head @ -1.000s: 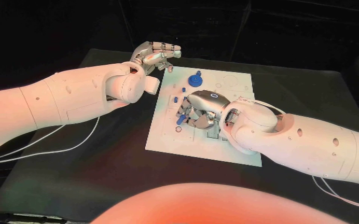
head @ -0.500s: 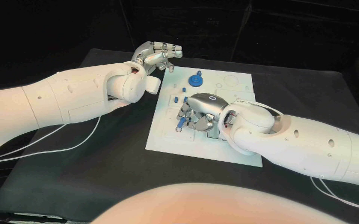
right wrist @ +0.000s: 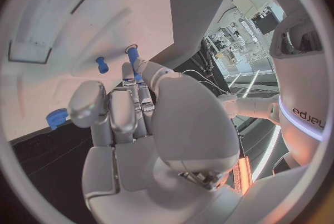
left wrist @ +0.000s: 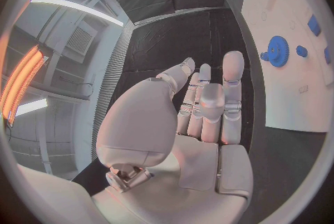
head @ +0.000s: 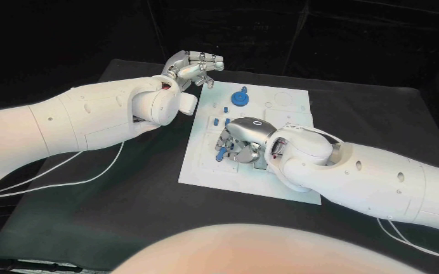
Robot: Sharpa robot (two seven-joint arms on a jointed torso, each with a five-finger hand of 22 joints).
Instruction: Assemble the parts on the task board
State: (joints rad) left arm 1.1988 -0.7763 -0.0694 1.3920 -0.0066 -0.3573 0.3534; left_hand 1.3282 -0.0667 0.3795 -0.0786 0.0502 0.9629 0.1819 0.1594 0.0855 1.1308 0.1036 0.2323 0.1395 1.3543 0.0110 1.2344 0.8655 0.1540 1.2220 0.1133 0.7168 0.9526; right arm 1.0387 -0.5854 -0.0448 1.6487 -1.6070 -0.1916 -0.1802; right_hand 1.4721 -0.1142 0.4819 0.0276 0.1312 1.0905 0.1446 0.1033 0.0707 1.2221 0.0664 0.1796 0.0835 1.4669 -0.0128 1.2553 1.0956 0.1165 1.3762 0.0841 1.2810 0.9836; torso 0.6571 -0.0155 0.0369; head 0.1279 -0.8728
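Black matte table (head: 110,204) in a dark-curtained room; white task board (head: 288,188) at its middle, 2 arms over it.

Right hand (head: 240,142), silver and smooth-shelled, sits low over the board's near-left area, fingers curled down around a small blue peg (head: 221,155); it appears to pinch the peg, whose long axis looks tilted toward upright, tip at the board face. Blue toothed gear (head: 238,98), round and ridged, stands near the board's far edge, just left of centre, well apart. Left hand (head: 190,68) hovers beyond the far-left corner off the board, fingers loosely curled, holding nothing. Right hand is nearer; seating likely turns on squaring the peg to its hole.
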